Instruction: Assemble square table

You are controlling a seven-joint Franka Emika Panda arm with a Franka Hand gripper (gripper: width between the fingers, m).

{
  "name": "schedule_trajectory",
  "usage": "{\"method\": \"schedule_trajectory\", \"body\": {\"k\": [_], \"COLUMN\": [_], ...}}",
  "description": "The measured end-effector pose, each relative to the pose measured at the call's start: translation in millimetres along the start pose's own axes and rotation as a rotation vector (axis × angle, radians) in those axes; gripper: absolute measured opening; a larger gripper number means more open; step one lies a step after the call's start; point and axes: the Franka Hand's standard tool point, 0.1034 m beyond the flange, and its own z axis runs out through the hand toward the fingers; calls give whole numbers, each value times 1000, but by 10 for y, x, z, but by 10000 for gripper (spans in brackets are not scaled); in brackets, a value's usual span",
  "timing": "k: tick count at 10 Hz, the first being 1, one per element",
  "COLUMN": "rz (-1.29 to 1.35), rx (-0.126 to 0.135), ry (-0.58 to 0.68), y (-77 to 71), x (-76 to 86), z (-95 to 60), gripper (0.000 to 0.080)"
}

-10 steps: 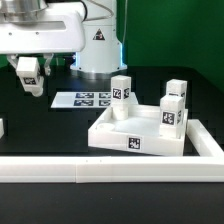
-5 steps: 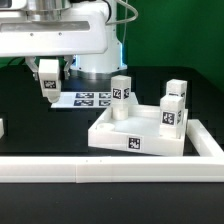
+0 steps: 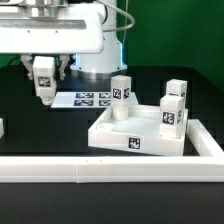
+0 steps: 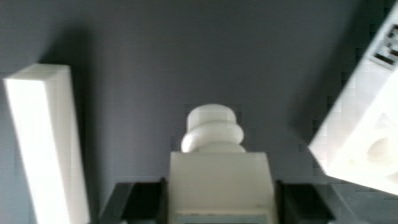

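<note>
We see the gripper (image 3: pixel 44 98) clamped on a leg (image 3: pixel 43 77) above the bench's far side, the tabletop (image 3: pixel 140 137) near the front border rail (image 3: pixel 110 172).

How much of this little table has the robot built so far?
Three legs already stand upright in the white tabletop. A fourth leg is gripped in the end effector, held in the air on the exterior view's left. It is not yet in the tabletop. Another white part lies at the left edge.

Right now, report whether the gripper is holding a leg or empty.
Holding. The gripper is shut on a white leg, lifted clear of the table; the wrist view shows the leg's knobbed end sticking out between the fingers.
</note>
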Motion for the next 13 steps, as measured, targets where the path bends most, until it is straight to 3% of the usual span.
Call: {"method": "schedule_trajectory", "body": {"k": [3, 5, 10, 13], "rz": [2, -8, -7, -21], "rx": [24, -2, -10, 12], "ry": [13, 74, 92, 89], "y": [-244, -466, -503, -731], "x": [207, 314, 318, 372], "z": [-52, -8, 3, 75], "gripper": [288, 288, 288, 288]}}
